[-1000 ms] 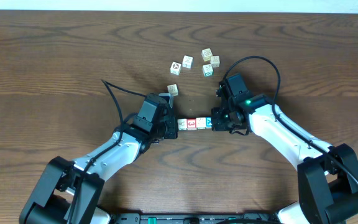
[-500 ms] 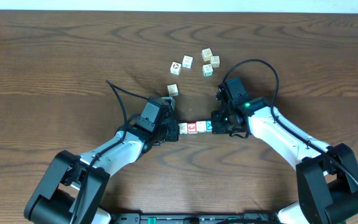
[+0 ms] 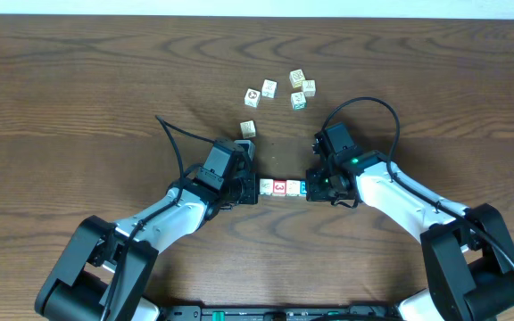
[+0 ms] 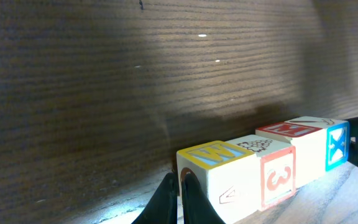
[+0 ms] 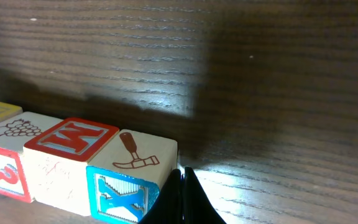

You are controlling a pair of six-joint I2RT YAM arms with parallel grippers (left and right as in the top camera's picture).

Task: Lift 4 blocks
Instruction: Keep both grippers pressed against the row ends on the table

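Four-block row sits slightly nearer the robot and rightward than a second ago, both arms shifted with it. Left gripper and right gripper, each closed tight, press its opposite ends. Six loose cubes lie beyond on counter, none obstructing. Row's long axis runs left-right

Four blocks in a row, left gripper touching its 9 o'clock end, right gripper its 3 o'clock end; a lone cube, then five more cubes, toward 12 o'clock.
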